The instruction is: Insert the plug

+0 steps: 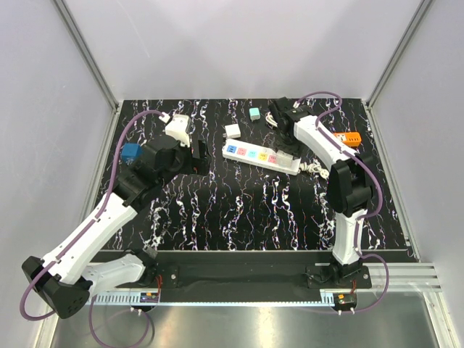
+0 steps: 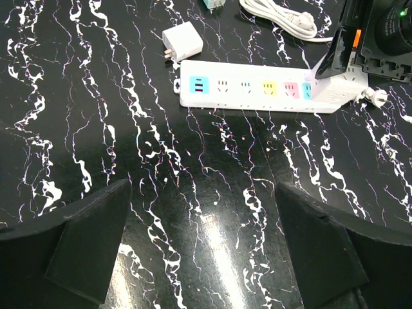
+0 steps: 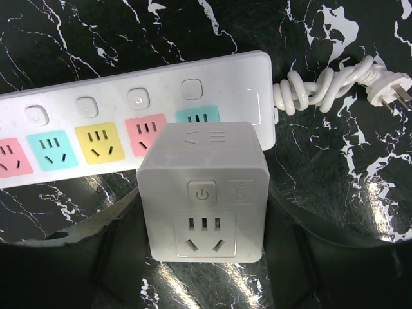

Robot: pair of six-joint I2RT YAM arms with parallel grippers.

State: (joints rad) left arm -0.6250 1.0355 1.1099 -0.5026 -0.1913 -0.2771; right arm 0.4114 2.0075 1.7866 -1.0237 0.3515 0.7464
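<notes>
A white power strip [image 1: 254,154] with coloured sockets lies at the middle back of the table; it also shows in the left wrist view [image 2: 257,87] and the right wrist view [image 3: 129,109]. My right gripper [image 1: 285,154] [image 3: 203,212] is shut on a white cube plug [image 3: 203,187] with a power button and a socket on its face. The cube sits over the teal socket at the strip's right end; its prongs are hidden. My left gripper [image 1: 201,158] [image 2: 203,238] is open and empty, high over bare table to the left of the strip.
A white charger [image 1: 233,130] [image 2: 183,40] lies just behind the strip's left end. A teal adapter [image 1: 254,113] lies farther back. The strip's coiled white cable [image 3: 335,87] trails off its right end. An orange object [image 1: 349,138] sits at the right.
</notes>
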